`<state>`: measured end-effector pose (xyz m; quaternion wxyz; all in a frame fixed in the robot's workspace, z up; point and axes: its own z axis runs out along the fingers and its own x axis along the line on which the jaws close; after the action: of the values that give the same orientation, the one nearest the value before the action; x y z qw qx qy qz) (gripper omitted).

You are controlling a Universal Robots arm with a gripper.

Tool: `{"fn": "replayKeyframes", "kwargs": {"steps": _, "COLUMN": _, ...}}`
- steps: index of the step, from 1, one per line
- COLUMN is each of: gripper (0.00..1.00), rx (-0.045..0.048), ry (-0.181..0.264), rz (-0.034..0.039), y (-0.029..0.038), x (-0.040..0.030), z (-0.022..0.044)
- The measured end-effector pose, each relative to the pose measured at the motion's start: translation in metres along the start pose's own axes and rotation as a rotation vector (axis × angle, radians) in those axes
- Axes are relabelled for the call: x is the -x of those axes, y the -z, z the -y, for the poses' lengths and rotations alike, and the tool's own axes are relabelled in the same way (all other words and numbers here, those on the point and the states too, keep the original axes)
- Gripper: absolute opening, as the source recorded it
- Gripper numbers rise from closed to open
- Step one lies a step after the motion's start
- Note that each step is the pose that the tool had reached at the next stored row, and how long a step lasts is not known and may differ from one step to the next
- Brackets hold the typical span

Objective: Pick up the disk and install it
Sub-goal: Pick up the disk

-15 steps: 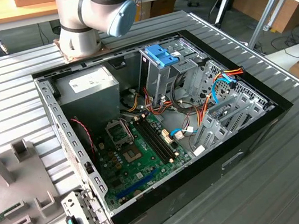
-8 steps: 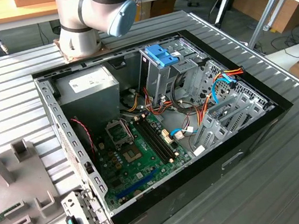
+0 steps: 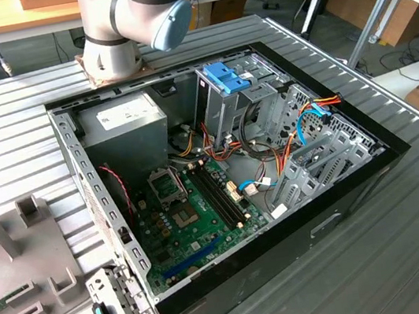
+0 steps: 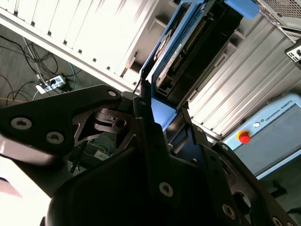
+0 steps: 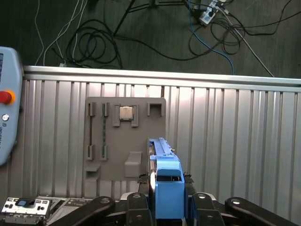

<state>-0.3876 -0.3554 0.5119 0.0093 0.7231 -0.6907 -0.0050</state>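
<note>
The open computer case (image 3: 345, 207) lies mid-tabletop (image 3: 416, 252), with the arm base (image 3: 110, 57) behind it and the fixture plate (image 3: 12, 268) toward the exterior view's left edge. Inside the case, the power supply (image 3: 125, 126) occupies the far corner on the exterior view's left; the drive cage (image 3: 225, 103) stands to its right, with the motherboard (image 3: 188, 224) before both. In the first wrist view, the disk (image 5: 167, 179) stands on edge between the fingers (image 5: 141, 207).
</note>
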Motion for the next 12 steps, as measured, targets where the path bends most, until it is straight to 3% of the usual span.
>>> {"fn": "replayKeyframes", "kwargs": {"steps": 8, "gripper": 0.37, "rx": 0.0001, "ry": 0.0, "rz": 0.0, "y": 0.0002, "x": -0.0002, "z": 0.0098}}
{"fn": "replayKeyframes", "kwargs": {"steps": 12, "gripper": 0.37, "rx": 0.0001, "ry": 0.0, "rz": 0.0, "y": 0.0004, "x": -0.0004, "z": 0.0191}}
